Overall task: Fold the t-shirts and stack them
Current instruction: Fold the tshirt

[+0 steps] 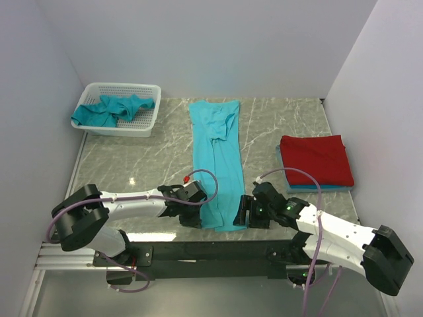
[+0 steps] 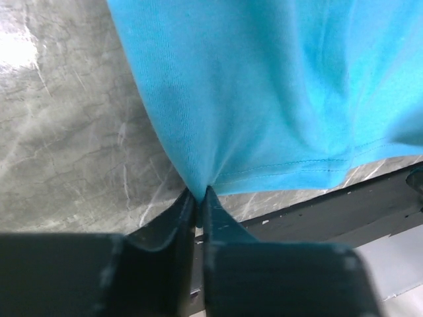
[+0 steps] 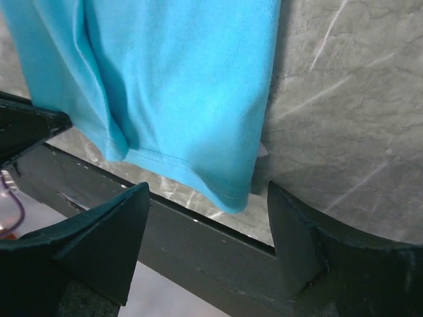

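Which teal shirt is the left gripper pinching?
The long teal t-shirt laid flat mid-table, its near corner in the left gripper. The other teal t-shirt sits crumpled in the white mesh basket.

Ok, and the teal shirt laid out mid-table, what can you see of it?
The teal t-shirt is plain soft knit, folded into a long narrow strip lying flat on the marble-look table, rumpled folds at the far end, stitched hem at the near edge. The left gripper pinches its near left corner; the right gripper stands open around the near right corner, not gripping.
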